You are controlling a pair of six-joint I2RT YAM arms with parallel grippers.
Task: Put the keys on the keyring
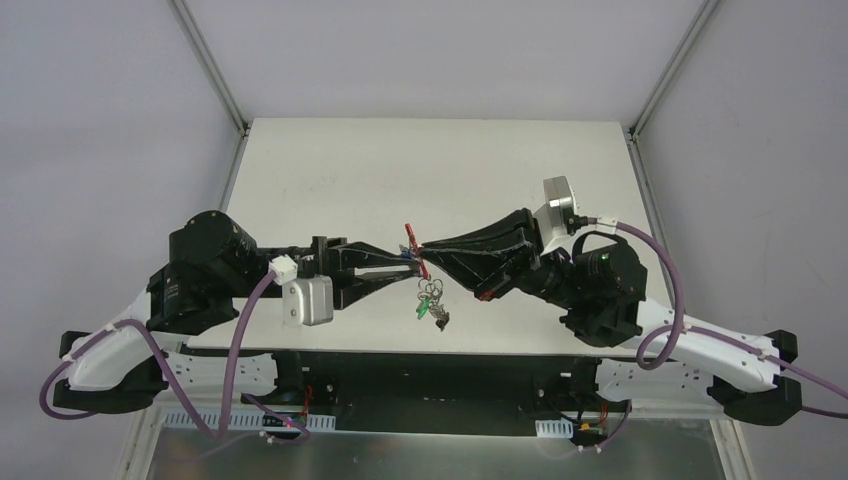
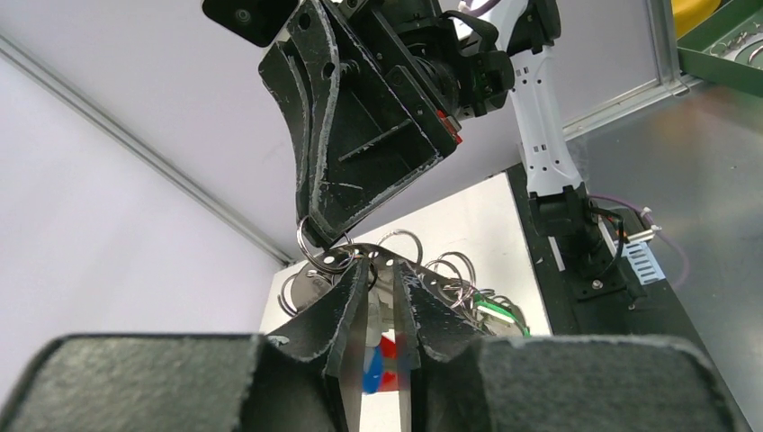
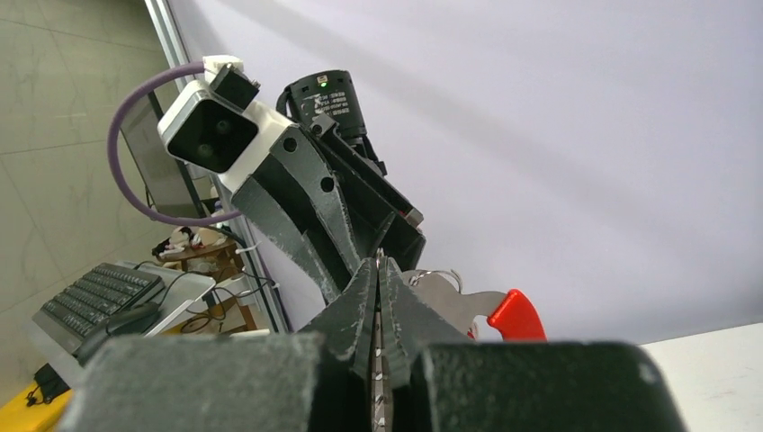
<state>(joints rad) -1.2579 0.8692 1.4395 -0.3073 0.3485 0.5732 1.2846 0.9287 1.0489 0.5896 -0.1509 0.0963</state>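
Both grippers meet in the air above the table's front middle. My right gripper (image 1: 424,252) is shut on the flat metal piece of the keyring. The keyring's red clip (image 1: 411,240) sticks up, and the clip (image 3: 515,317) and grey flat piece (image 3: 450,301) also show in the right wrist view. My left gripper (image 1: 408,262) faces it, slightly open and opening at a small metal piece with a blue head (image 2: 371,362), apparently the blue key. Its tips (image 2: 382,261) touch the ring bunch. More rings and a green-headed piece (image 1: 422,311) hang below. Yellow and black keys cannot be made out.
The white table (image 1: 450,170) lies under the bunch, with grey walls around it. Both arms' bases and purple cables (image 1: 245,320) sit at the near edge. A metal frame post (image 1: 212,70) runs to each back corner.
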